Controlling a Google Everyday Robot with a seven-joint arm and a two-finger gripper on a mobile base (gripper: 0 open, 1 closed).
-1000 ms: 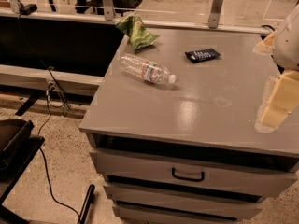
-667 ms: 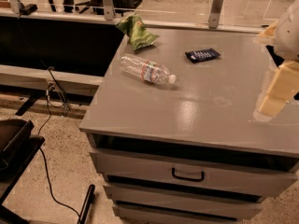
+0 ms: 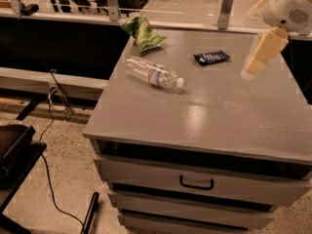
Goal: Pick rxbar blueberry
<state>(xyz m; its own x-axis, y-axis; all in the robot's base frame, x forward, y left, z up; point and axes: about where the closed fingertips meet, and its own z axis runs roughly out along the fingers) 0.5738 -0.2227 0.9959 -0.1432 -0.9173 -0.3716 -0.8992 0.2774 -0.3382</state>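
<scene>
The rxbar blueberry (image 3: pixel 211 57) is a small flat bar in a dark navy wrapper with pale lettering. It lies flat on the grey cabinet top (image 3: pixel 214 116), toward the back, right of centre. My gripper (image 3: pixel 263 53) hangs from the white arm at the upper right. Its cream-coloured fingers (image 3: pixel 265 50) point down and left, above the cabinet top and just right of the bar, apart from it. It holds nothing that I can see.
A clear plastic water bottle (image 3: pixel 152 72) lies on its side left of the bar. A green chip bag (image 3: pixel 144 33) sits at the back left corner. Below are drawers with a black handle (image 3: pixel 196 183). A glass railing stands behind; cables and a black object lie on the floor at left.
The gripper has risen and moved toward the back and left, from low at the right edge to a spot just right of the bar. The objects on the cabinet have not moved.
</scene>
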